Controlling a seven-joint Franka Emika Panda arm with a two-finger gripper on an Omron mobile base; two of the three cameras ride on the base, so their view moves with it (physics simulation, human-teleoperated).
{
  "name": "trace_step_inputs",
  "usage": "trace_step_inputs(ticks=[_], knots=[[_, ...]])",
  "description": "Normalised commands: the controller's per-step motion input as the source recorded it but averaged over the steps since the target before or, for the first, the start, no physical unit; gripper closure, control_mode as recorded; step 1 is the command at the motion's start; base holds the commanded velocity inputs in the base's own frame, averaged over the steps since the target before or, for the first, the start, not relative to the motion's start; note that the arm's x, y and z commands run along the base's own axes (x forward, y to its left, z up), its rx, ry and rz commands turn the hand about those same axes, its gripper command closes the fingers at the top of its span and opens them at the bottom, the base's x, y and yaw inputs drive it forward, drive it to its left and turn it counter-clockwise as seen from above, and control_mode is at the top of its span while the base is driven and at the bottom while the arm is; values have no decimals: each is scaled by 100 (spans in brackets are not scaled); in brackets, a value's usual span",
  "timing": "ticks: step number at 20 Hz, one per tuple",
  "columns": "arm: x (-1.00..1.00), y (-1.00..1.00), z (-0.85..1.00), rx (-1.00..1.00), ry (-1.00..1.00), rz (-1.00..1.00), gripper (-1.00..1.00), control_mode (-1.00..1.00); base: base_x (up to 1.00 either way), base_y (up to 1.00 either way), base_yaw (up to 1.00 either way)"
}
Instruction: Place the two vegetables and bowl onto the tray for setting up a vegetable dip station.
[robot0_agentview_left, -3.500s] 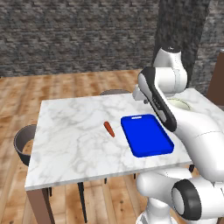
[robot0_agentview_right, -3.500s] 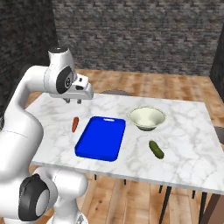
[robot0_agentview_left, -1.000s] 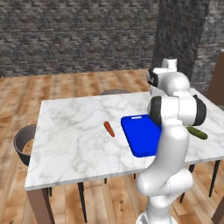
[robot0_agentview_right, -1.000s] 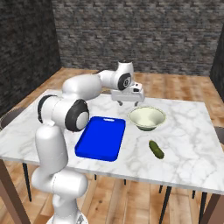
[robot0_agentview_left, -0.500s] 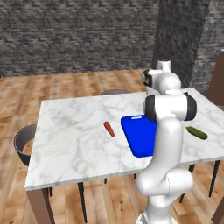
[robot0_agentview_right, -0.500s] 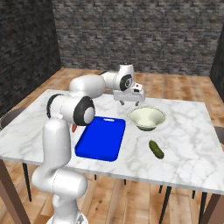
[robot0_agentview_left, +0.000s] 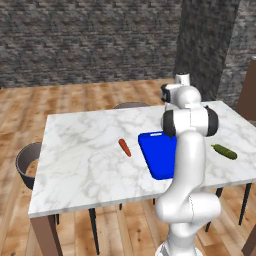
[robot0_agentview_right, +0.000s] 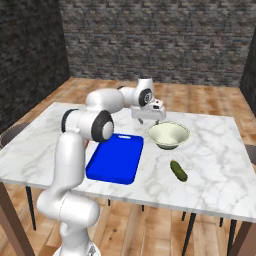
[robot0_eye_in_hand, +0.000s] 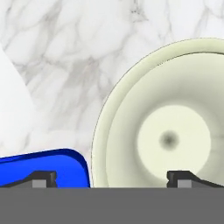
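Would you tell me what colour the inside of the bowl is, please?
The bowl is cream-white with a pale greenish inside, clearest in the hand view.

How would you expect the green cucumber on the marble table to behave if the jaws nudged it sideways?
The cucumber looks smooth and rounded, so it would probably roll. The polished table suggests it may slide too.
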Motion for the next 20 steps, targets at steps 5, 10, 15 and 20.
trace_step_inputs(ticks=[5,10,15,20], knots=[[11,-2,-28,-2,1,-4,-100,-100,0,0,0],[8,-4,-24,0,0,-5,-100,-100,0,0,0],[4,-7,-23,0,0,-5,-100,-100,0,0,0],[1,-10,-23,0,0,-5,-100,-100,0,0,0]])
